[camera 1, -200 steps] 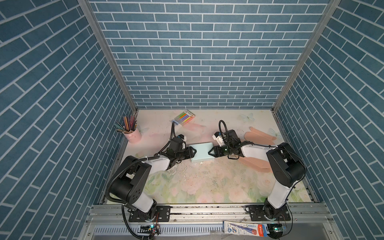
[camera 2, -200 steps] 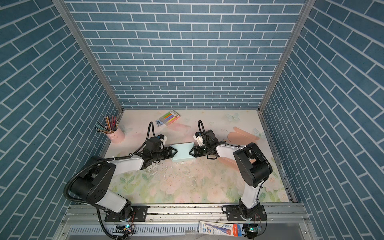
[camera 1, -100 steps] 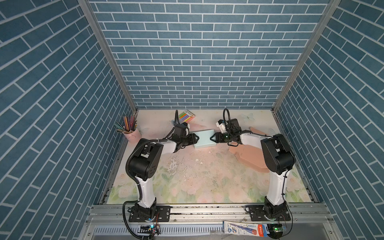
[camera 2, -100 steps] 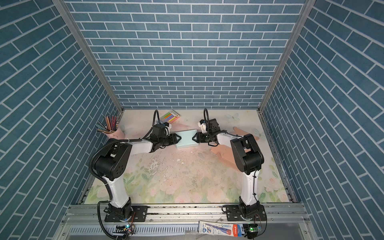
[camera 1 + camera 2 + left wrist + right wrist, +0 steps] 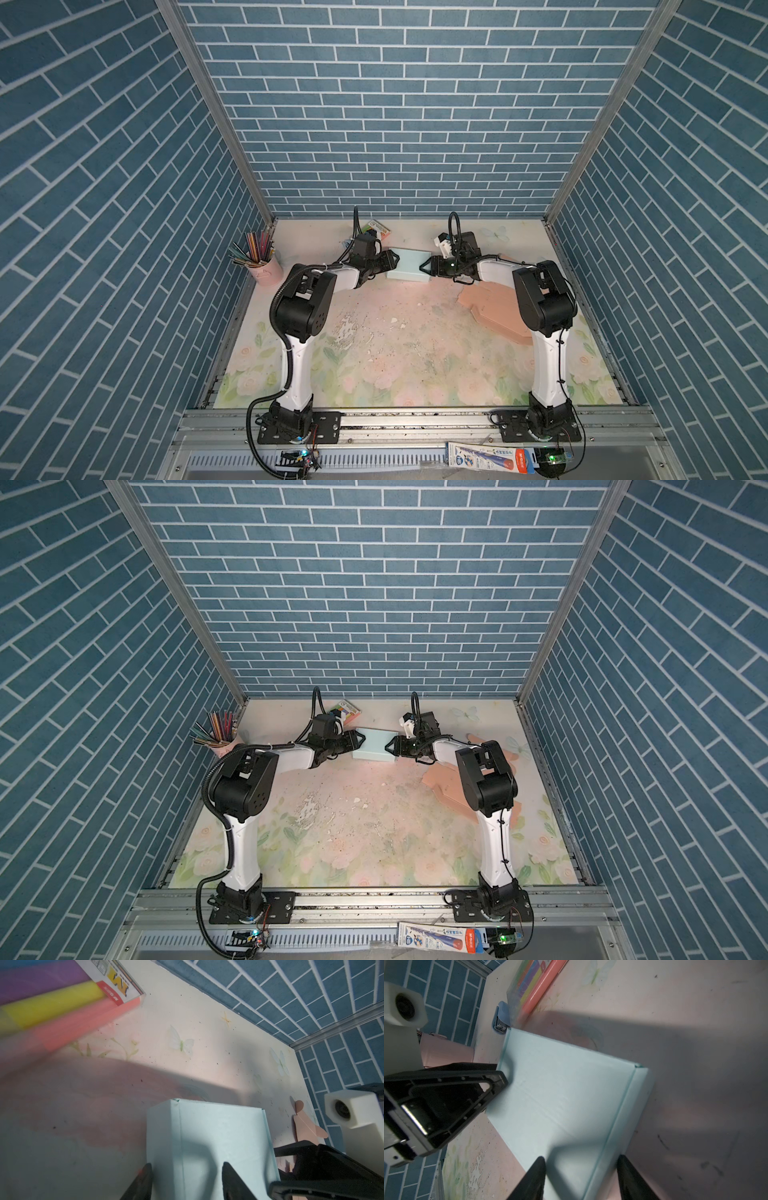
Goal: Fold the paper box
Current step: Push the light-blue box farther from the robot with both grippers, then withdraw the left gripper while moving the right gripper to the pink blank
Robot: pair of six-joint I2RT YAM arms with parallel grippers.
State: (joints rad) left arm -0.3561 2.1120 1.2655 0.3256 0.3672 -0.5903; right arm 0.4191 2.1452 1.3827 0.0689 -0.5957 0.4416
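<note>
The paper box (image 5: 407, 270) (image 5: 374, 750) is pale mint, folded shut, and lies flat near the back of the table. My left gripper (image 5: 394, 261) (image 5: 360, 739) is at its left end. In the left wrist view the jaws (image 5: 186, 1167) stand apart astride that end of the box (image 5: 218, 1136), part shut. My right gripper (image 5: 424, 266) (image 5: 390, 746) is at the opposite end. In the right wrist view it (image 5: 581, 1159) is open across the right end of the box (image 5: 566, 1095). The left gripper's fingertips (image 5: 500, 1078) touch the left end of the box.
A pink cup of coloured pencils (image 5: 266, 270) stands at the back left. A pack of highlighters (image 5: 376, 227) lies by the back wall behind the left gripper, with a small blue stapler (image 5: 500, 1020) beside it. A flat pink paper cutout (image 5: 494, 307) lies under the right arm.
Both arms carried the box from the middle of the table towards the back wall, mostly in the first half second. The right jaws have spread slightly wider.
</note>
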